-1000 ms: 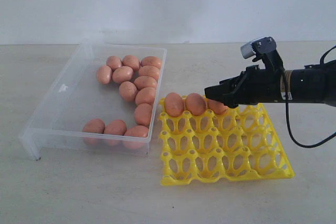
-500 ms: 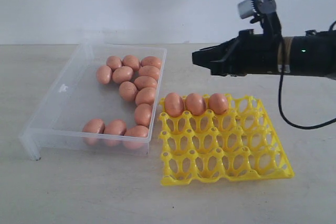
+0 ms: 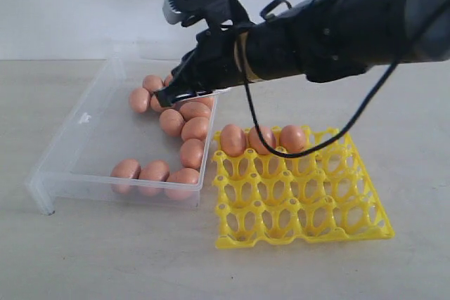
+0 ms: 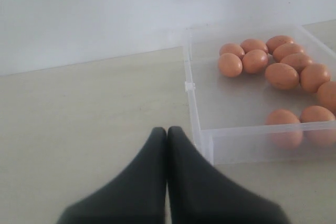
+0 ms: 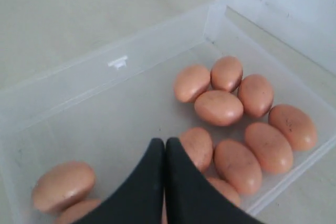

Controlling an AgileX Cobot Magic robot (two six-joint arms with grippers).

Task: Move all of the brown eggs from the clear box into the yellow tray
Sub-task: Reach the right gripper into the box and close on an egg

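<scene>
The right gripper (image 3: 167,98), clenched empty, is being carried from the yellow tray (image 3: 304,224) back over the clear box (image 3: 98,138) and its brown eggs (image 3: 171,121) for a fourth pick.

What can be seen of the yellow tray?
The yellow tray is a bright yellow plastic lattice of four by four round cups with small pegs. It lies flat on the pale table, just right of the clear box in the exterior view; whether they touch is unclear. Three brown eggs sit in its far row; the other thirteen cups are empty. A black cable crosses in front of those eggs.
</scene>
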